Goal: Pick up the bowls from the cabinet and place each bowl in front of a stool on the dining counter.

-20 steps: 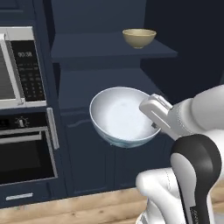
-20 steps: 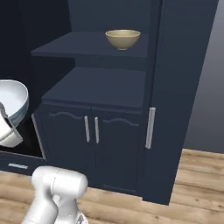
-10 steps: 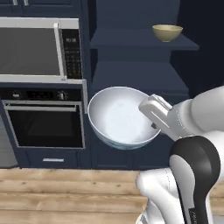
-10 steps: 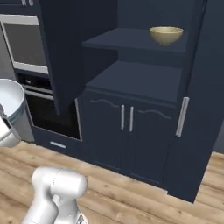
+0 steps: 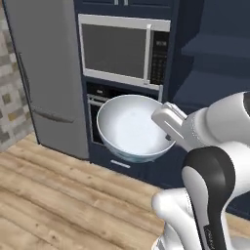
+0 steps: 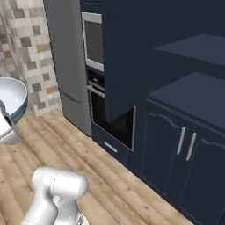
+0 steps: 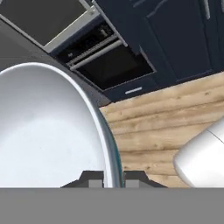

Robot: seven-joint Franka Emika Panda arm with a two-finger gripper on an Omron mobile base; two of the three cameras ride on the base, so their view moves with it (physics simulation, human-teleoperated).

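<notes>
- The two-finger gripper (image 7: pixel 113 178) was seen clamped on the rim of the glossy white bowl with a teal-blue outer band (image 5: pixel 131 128), one dark fingertip (image 7: pixel 92 178) inside the rim and the other outside it.
- In the hand view the bowl was spread from 9 o'clock down to 6 o'clock, its rim passing between the two tips.
- In the left base view the bowl was held in the air at the picture's middle, tilted with its white inside turned toward the camera, the gripper meeting it at its 3 o'clock edge.
- In the right base view the bowl was cut by the frame edge at 9 o'clock, above the light wooden plank floor (image 6: pixel 132 189).
- Behind the bowl, a built-in black oven (image 5: pixel 97 105) was seen under a steel-framed microwave (image 5: pixel 122 50).
- A tall grey refrigerator (image 5: pixel 46 73) stood at 10 o'clock of the bowl.
- The tall dark navy cabinet (image 6: pixel 184 145) with arched-panel doors and slim silver handles was placed at 3 o'clock in the right base view, well apart from the bowl.
</notes>
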